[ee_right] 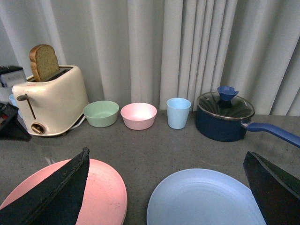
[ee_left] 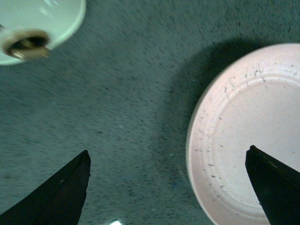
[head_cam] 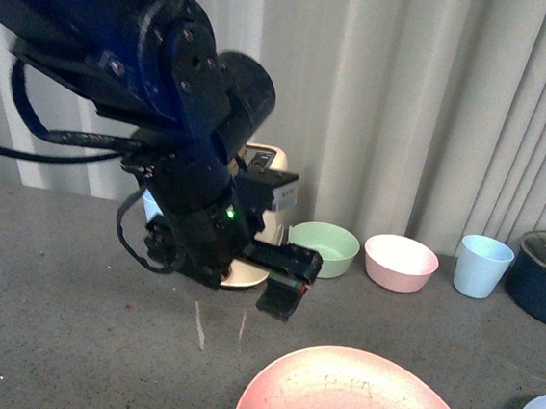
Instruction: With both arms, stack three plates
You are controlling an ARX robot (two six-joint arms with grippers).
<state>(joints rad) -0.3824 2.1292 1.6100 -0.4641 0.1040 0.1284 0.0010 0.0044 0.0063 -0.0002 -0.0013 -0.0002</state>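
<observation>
1. Risk, left side: your left gripper [ee_left: 168,150] hangs over the counter [head_cam: 68,320] with one finger [ee_left: 276,187] above the pink plate [head_cam: 351,396] and the other over bare counter. Drop straight down from here and you likely strike the plate's floor or tip its rim instead of pinching it.
2. Risk, grip: the plates are shallow and low-rimmed. A thin pinch at the rim may slip, and the plate could swing or drop on the way over.
3. Risk, clearance: the toaster [ee_right: 51,101] and the green bowl [head_cam: 324,248] stand along the back edge. A wide swing of the left arm may knock them.
4. Pincers: both are spread apart and hold nothing. The right gripper [ee_right: 166,152] faces level toward the back of the counter, with the pink plate and the light blue plate [ee_right: 206,199] low in its view.
5. Plates: the pink one lies at the near edge, about the middle, matte, with dark specks on its face. The light blue one sits just beside it toward the near right corner, not touching and unstacked.
6. Cream plate: a pale rim under the toaster may be it; you cannot tell.
</observation>
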